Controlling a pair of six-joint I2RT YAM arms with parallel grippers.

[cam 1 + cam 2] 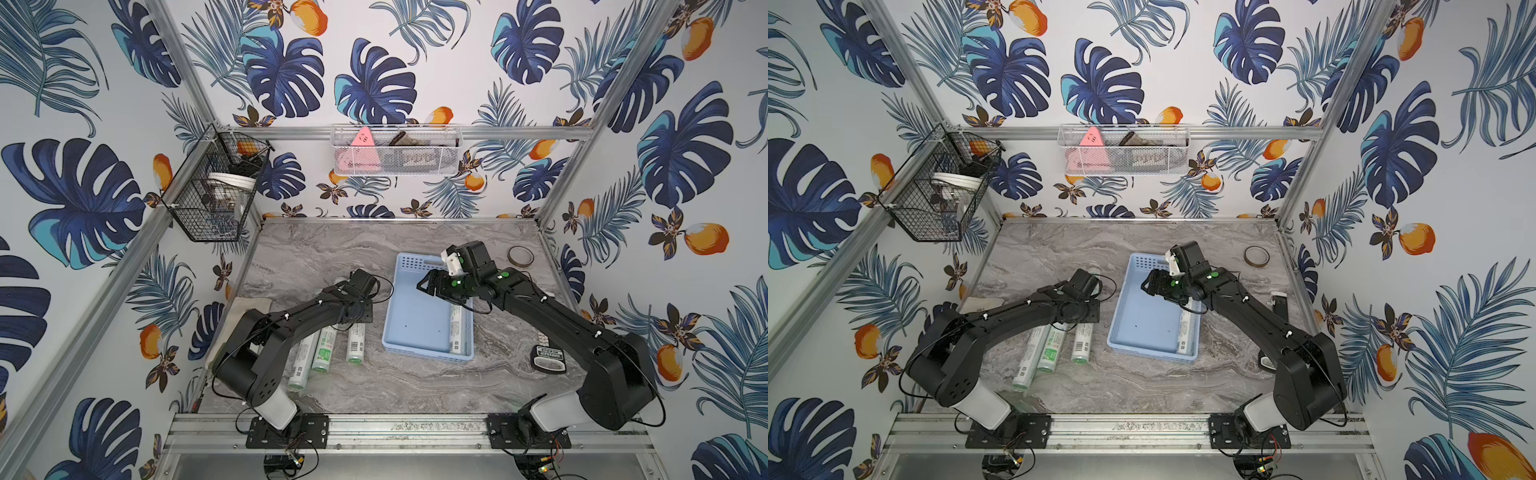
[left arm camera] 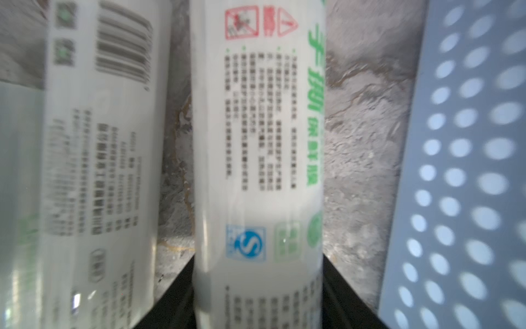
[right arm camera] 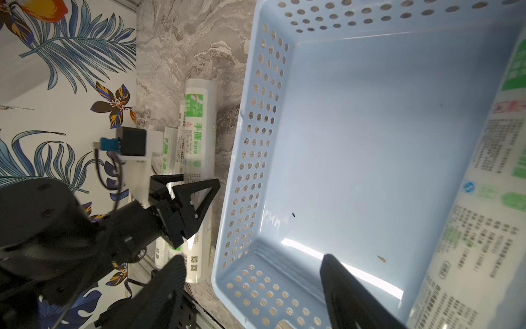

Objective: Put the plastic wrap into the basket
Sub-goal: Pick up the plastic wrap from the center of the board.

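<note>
Three rolls of plastic wrap lie side by side on the marble table, left of the light-blue basket [image 1: 419,355]. My left gripper [image 2: 257,262] is shut on the roll nearest the basket [image 1: 357,343], its black jaws pressed against both sides of it [image 2: 256,142]. In the right wrist view the left gripper [image 3: 185,185] clamps that roll [image 3: 199,136] at mid-length. Another roll [image 1: 457,330] lies inside the basket along its right wall. My right gripper [image 1: 428,284] hangs open over the basket's floor [image 3: 355,142], nothing between its fingers [image 3: 176,273].
A tape ring [image 1: 520,256] lies at the back right and a black device [image 1: 548,359] at the right edge. A folded cloth [image 1: 245,307] sits under the left arm. On the frame hang a black wire basket [image 1: 216,195] and a white mesh basket [image 1: 395,151].
</note>
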